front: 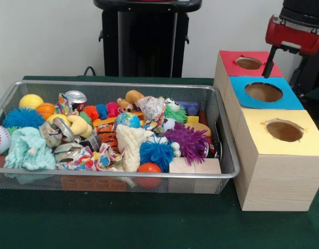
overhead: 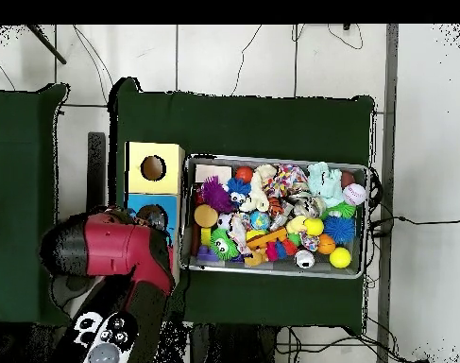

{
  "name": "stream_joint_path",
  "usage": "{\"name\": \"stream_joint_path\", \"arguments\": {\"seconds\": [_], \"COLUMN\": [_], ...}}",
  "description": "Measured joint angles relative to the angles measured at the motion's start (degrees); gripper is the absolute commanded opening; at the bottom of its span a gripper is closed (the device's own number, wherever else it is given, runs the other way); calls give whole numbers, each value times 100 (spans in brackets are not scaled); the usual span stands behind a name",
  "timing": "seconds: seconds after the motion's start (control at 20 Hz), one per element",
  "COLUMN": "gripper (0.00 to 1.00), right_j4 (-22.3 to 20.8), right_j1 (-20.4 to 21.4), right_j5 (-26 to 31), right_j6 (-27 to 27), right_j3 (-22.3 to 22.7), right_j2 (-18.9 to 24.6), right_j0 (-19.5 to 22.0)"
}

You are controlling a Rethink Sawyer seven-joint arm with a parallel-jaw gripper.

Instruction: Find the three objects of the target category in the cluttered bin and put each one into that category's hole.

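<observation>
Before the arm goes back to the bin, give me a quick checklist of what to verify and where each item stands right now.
1. Arm clear of the bin: ok. It hangs over the sorting boxes, not the toys.
2. Pincer empty: ok. The open fingers show, just above the edge of the blue box's hole.
3. Holes unobstructed: ok in the front view for the red box's hole, the blue one and the yellow box's hole.
4. Toys reachable from above: ok. The purple spiky ball and blue fuzzy ball lie on top of the pile.
5. Nothing spilled onto the green cloth: ok.
</observation>
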State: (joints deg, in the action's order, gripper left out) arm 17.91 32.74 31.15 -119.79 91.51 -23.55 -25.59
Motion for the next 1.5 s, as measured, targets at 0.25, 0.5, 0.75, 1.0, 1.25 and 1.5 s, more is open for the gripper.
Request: {"name": "stream_joint_path", "arguments": {"seconds": [0.25,0.5,0.75,1.0,1.25,1.5], "gripper": [100,100,100,100,100,100], "right_j4": [0,-1,-9,-34,-418,-1099], "right_j1": [-76,-55,197,694,1337,1810], "right_j5": [1,36,96,101,220,576], "right_j6": [0,0,0,2,183,990], "right_j3": [-117,-150,-62,134,318,325], "right_j2": [-201,-280,-256,-122,190,703], "right_j0": [-114,-122,91,744,1952,3457]}}
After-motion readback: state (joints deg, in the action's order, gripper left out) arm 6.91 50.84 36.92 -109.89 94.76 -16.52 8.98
